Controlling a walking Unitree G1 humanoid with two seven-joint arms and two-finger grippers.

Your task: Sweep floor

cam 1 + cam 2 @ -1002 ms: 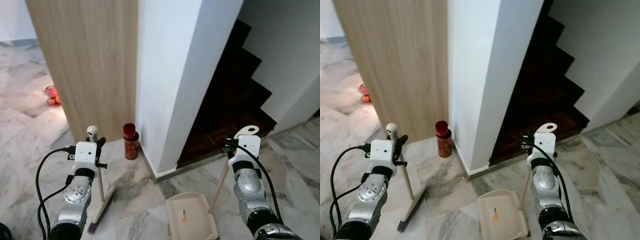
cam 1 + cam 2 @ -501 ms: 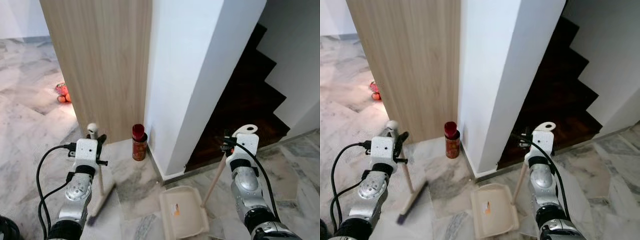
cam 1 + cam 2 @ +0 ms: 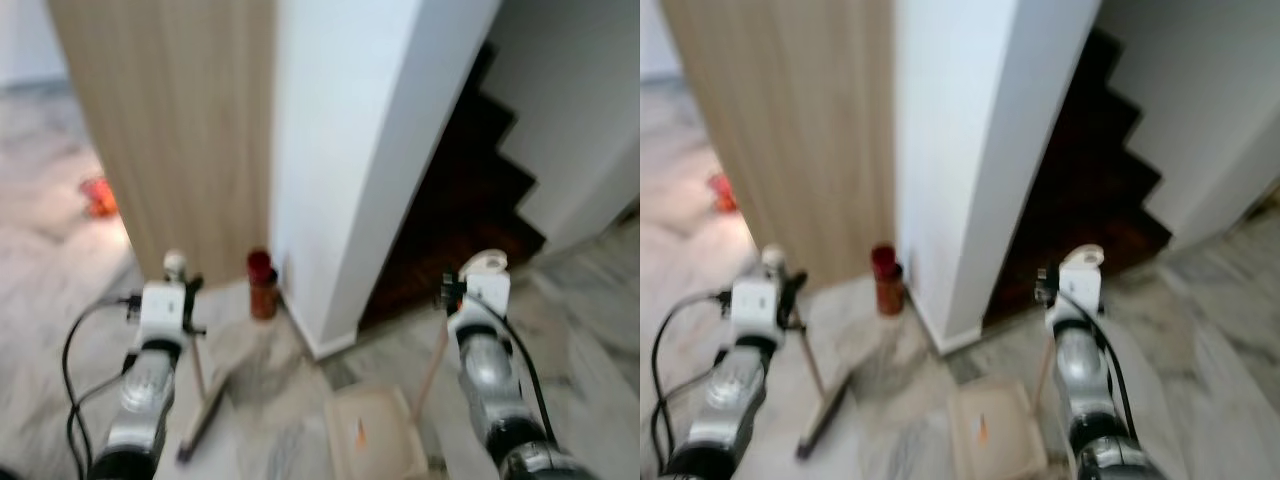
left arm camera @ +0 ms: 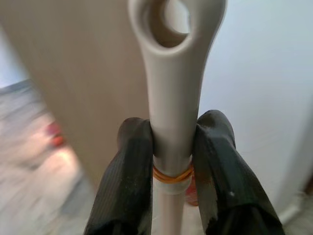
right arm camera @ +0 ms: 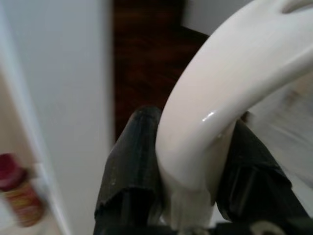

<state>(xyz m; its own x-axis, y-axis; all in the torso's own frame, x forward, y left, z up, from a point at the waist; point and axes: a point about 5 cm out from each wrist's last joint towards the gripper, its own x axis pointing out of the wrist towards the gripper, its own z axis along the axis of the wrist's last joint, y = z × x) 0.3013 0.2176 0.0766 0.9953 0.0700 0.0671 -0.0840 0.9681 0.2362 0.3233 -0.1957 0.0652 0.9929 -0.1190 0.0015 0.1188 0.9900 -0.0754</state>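
Observation:
My left gripper [image 4: 171,147] is shut on the top of a pale broom handle [image 4: 171,73], just below its hanging hole. The broom stick [image 3: 193,355] slants down to the brush head [image 3: 204,425] on the marble floor at the lower left. My right gripper [image 5: 190,147] is shut on the curved white dustpan handle [image 5: 220,83]. The cream dustpan [image 3: 372,437] rests on the floor at the bottom centre, its stick [image 3: 435,365] rising to my right gripper [image 3: 455,291]. Both eye views are blurred.
A red can [image 3: 261,284] stands on the floor against the white pillar [image 3: 350,150], beside a tall wooden panel [image 3: 180,130]. Dark wooden stairs [image 3: 470,200] rise at the right. A small red object [image 3: 98,197] lies on the floor far left.
The whole picture has shifted left and gone blurry, so the camera has moved. Both grippers keep their hold on the broom and the dustpan handle.

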